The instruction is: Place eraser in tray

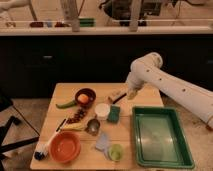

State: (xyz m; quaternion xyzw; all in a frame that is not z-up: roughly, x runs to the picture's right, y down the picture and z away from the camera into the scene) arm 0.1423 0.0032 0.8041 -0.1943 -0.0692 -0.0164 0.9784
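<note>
Your end effector [131, 94], grip state impossible to tell, hovers just beside the small tan-topped, black-bottomed eraser block [116, 95], likely lining up a pick for the large dark-green plastic tray [160, 140].

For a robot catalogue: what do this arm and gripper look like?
The arm is a thick, smooth white tube with a rounded elbow and small dark dots along its side; no cables show. Its pale gripper hangs beside the tan oblong eraser.

Wooden table [62, 90] — orange bowl [65, 146] near its front left corner, teal sponge [113, 114] just beside a white cup [102, 110].
</note>
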